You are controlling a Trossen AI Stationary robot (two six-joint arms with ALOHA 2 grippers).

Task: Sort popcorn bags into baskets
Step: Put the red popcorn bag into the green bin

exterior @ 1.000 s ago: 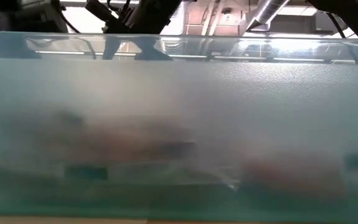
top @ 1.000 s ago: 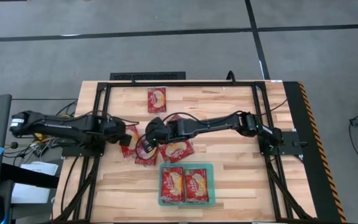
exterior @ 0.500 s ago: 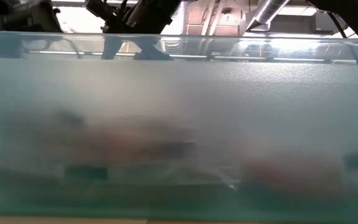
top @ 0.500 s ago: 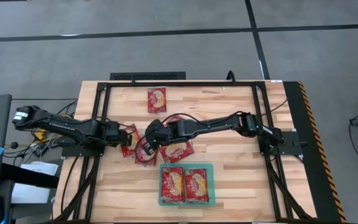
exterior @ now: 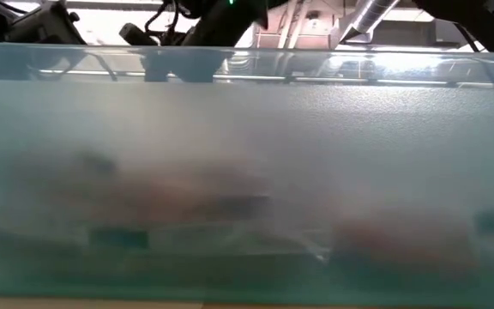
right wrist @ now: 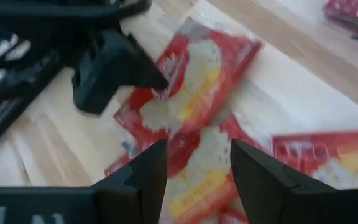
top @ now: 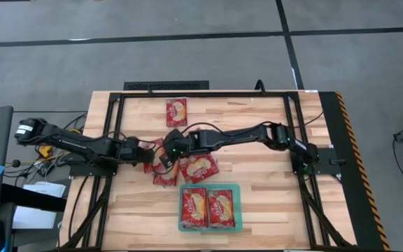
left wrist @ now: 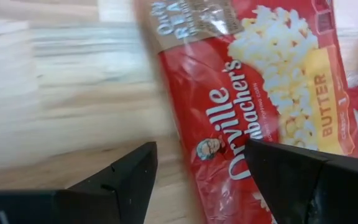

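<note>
On the wooden table (top: 257, 196) one teal tray (top: 209, 227) sat at the near edge, toward the middle, with two popcorn bags lying side by side in it: the left tray bag (top: 194, 208) and the right tray bag (top: 221, 208). A lone bag (top: 176, 111) lay far across the table, well apart from everything else.

Between tray and lone bag was a loose cluster of bags at the table's middle. From above, three could be counted with any confidence: one bag (top: 199, 166) just beyond the tray, one bag (top: 164, 176) to its left, and another bag (top: 150, 150) partly under the grippers. More may have lain beneath; the overlap hid the exact number.

The left gripper (top: 145, 152) reached in from the left and hung low over the cluster's left side. Its wrist view showed the fingers spread apart over a bag (left wrist: 253, 93) printed with popcorn and the word "BUTTER", gripping nothing.

The right gripper (top: 172, 148) came in from the right and met the cluster from the far side, near the left one. Its fingers were parted too, holding nothing, above overlapping bags (right wrist: 191, 81).

The low view was filled by the tray's cloudy teal wall (exterior: 247, 172), with only dim red shapes behind it.
</note>
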